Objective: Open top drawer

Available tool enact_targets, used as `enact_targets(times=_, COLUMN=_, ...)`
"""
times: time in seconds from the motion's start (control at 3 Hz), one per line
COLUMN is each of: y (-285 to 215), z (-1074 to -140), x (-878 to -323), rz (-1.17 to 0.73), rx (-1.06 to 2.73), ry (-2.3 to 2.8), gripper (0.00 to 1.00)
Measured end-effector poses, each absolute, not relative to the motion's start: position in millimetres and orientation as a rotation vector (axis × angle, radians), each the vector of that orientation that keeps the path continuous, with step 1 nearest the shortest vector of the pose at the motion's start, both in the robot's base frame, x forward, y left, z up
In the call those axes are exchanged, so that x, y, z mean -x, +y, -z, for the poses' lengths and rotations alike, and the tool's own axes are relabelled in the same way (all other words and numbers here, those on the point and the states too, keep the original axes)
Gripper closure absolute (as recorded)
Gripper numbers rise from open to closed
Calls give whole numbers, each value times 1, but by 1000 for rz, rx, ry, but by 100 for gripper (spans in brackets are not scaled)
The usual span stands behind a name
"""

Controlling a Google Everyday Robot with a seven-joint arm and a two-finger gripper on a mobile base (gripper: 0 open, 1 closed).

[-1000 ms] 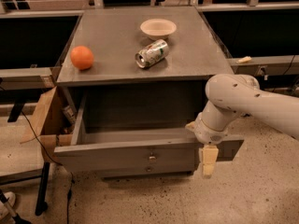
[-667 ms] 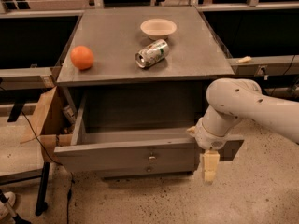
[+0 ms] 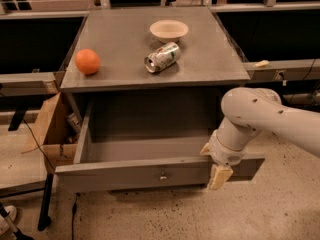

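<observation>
I see top drawer (image 3: pixel 145 154) pulled out, grey floor showing; gripper (image 3: pixel 220 176) at its front's right end, grip state I cannot tell.

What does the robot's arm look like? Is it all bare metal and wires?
No wires show. The arm is a thick, smooth, off-white shell with rounded joints and a few small dark dots. Its gripper is a small cream-yellow piece, in front of the right end of the top drawer.
</observation>
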State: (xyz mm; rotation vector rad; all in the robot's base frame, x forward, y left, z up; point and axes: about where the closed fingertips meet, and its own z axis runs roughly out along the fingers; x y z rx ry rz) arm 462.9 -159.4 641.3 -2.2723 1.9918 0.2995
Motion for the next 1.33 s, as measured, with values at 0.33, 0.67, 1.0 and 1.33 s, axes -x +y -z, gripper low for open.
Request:
enact_targets(times=0.33, y=-161, z=-641, x=-447, rz=-304, rx=2288, ry=1994, gripper=64)
enact_targets(times=0.67, y=-163, z=-643, x=-440, rz=-302, rx=2292, ry=2000, gripper=89)
enact_targets(times=1.0, y=-167, z=-645, x=-430, rz=-294, rx=2291, ry=2009, gripper=100)
enact_targets(times=1.33, y=-169, z=-646, x=-425, rz=-293, rx=2291, ry=2013, gripper=85)
